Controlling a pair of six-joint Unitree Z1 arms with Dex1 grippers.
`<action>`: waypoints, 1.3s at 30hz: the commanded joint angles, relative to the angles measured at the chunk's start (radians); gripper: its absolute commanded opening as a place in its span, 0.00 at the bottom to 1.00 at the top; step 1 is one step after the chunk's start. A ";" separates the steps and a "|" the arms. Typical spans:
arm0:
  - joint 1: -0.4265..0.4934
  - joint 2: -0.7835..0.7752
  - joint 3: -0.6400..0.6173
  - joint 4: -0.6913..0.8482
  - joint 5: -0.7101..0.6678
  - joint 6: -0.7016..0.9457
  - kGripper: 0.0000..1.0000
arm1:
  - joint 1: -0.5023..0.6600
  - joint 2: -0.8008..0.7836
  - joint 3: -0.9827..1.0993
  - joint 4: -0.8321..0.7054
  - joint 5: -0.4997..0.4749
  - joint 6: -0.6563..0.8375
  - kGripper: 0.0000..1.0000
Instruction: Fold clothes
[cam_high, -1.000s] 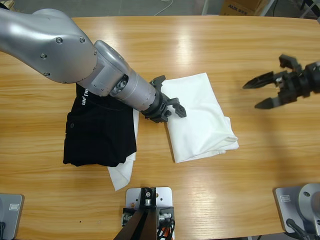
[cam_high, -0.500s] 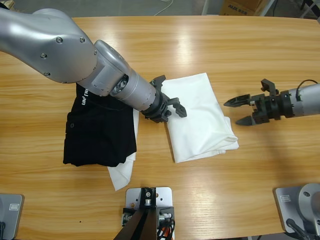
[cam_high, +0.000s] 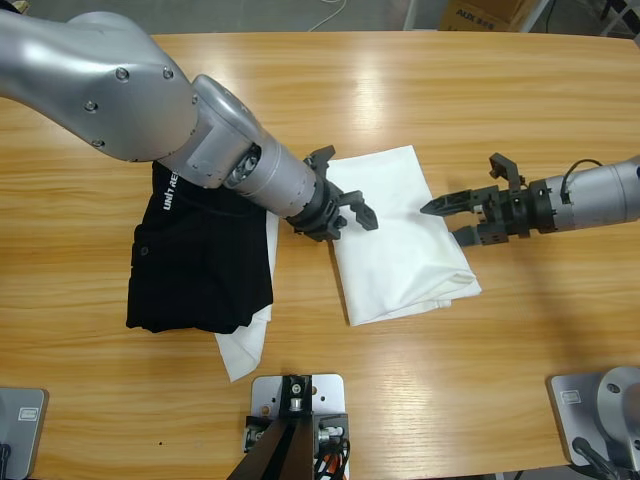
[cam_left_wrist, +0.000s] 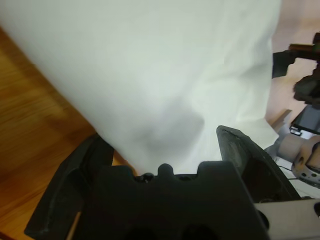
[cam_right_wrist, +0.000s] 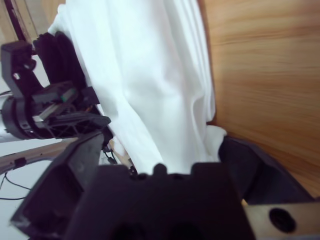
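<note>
White folded T-shirt (cam_high: 400, 235) lies centre of the high view, on the wooden table (cam_high: 450, 90), long axis running from upper left to lower right of the frame. Left gripper (cam_high: 340, 212) sits at its left edge, about mid-length, jaws spread wide over the cloth; the left wrist view shows the white fabric (cam_left_wrist: 150, 75) filling the gap between the jaws, not pinched. Right gripper (cam_high: 448, 218) comes in from the right of frame, jaws open wide, tips just at the shirt's right edge, about mid-length; in the right wrist view the cloth (cam_right_wrist: 150, 85) lies between its jaws too. So the shirt lies between the two grippers, each on one long side, facing one another across the short axis. Both about equally near. Probably the next move is a pinch on each long edge.

Black garment (cam_high: 200, 260) lies left of centre under the left arm, with a smaller white piece (cam_high: 245, 345) poking out beneath it, lower left.
</note>
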 joint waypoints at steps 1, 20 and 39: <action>-0.004 0.069 -0.004 -0.010 0.004 -0.010 0.81 | 0.066 0.177 0.047 -0.047 -0.017 0.026 0.99; 0.003 0.073 0.009 -0.128 -0.053 -0.004 0.00 | 0.075 0.239 0.056 -0.144 -0.010 0.029 0.01; -0.024 0.053 0.030 -0.318 -0.097 0.015 0.00 | 0.129 -0.090 0.008 -0.038 -0.029 0.011 0.00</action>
